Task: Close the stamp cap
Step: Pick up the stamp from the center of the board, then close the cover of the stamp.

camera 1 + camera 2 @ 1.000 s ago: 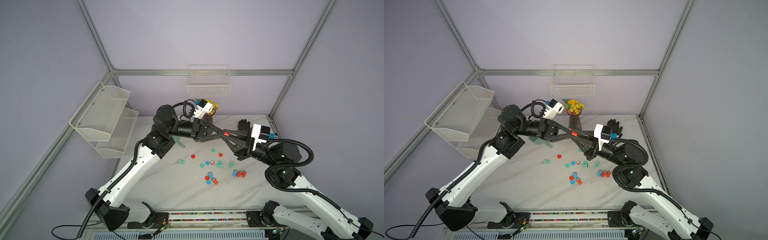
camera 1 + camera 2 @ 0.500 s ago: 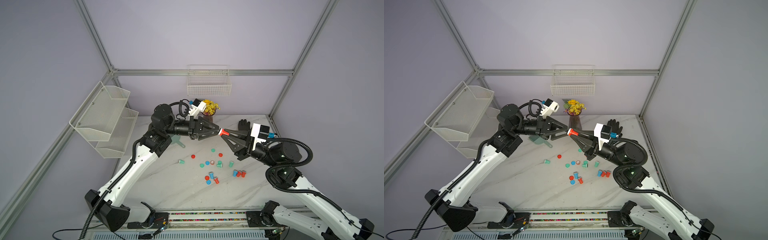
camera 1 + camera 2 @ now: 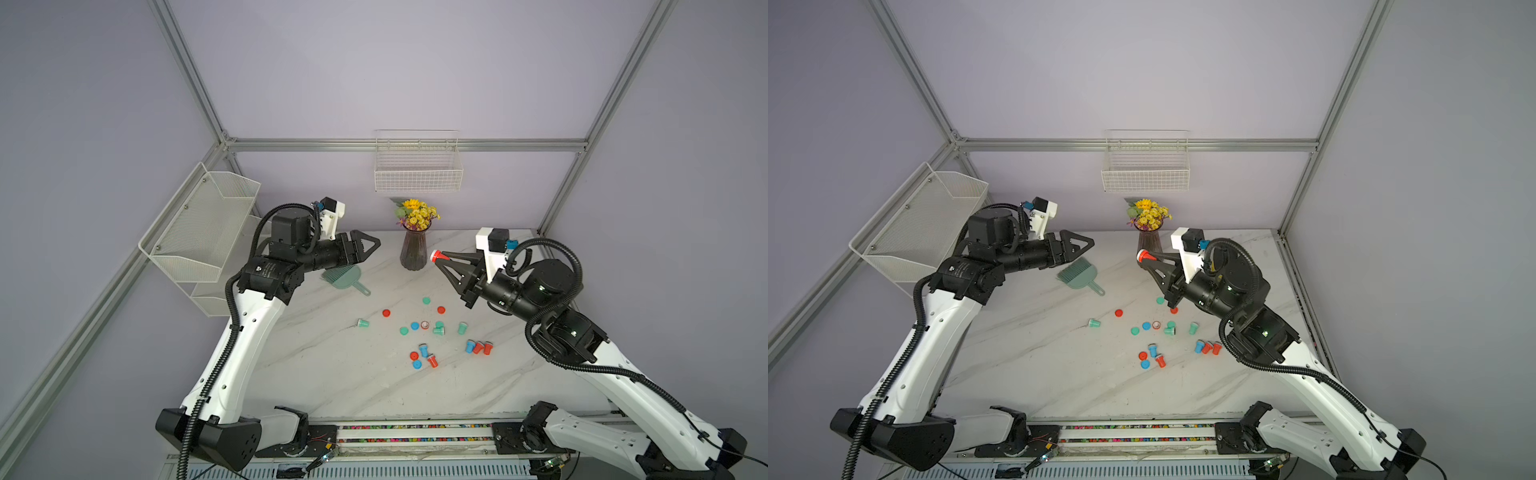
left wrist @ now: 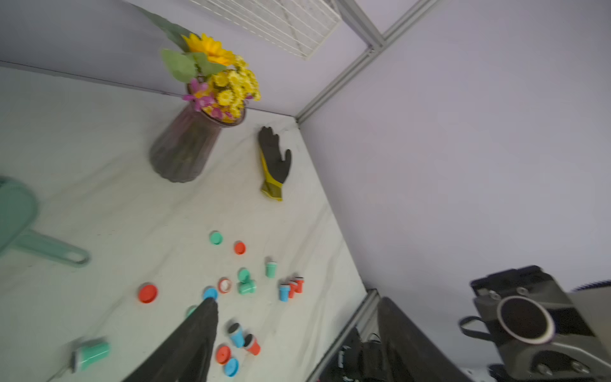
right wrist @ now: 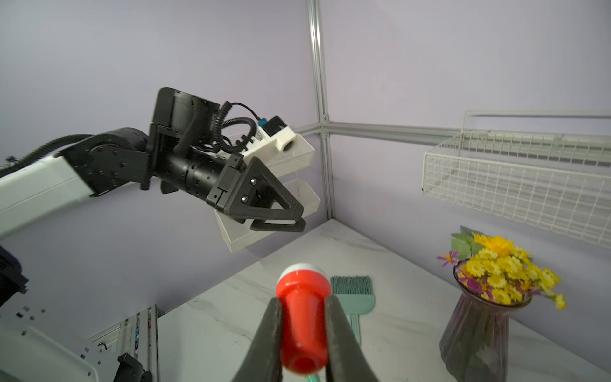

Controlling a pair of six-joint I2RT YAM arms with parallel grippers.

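My right gripper (image 3: pixel 443 258) (image 3: pixel 1149 258) (image 5: pixel 302 299) is shut on a red stamp (image 3: pixel 435 256) (image 3: pixel 1143 255) (image 5: pixel 303 317), held in the air in front of the vase. The stamp's wide end points away from the fingers and shows a white rim beyond a red collar. Whether that collar is the cap I cannot tell. My left gripper (image 3: pixel 372 244) (image 3: pixel 1087 244) (image 4: pixel 297 314) hangs open and empty well to the left of the stamp, above the green brush. Several loose stamps and caps (image 3: pixel 424 332) (image 3: pixel 1156 336) (image 4: pixel 246 287) in red, blue and green lie on the marble table (image 3: pixel 332 374).
A dark vase of yellow flowers (image 3: pixel 414 249) (image 5: pixel 476 330) stands at the back, close to the held stamp. A green brush (image 3: pixel 345 277) (image 5: pixel 352 291) lies at the back left. A black glove (image 4: pixel 275 158) lies near the right wall. Mesh shelves (image 3: pixel 199 232) hang on the left wall.
My left gripper, which was shut at the tip of the stamp, has opened and drawn back to the left. The right gripper kept hold of the stamp and moved a little, turning and sinking slightly.
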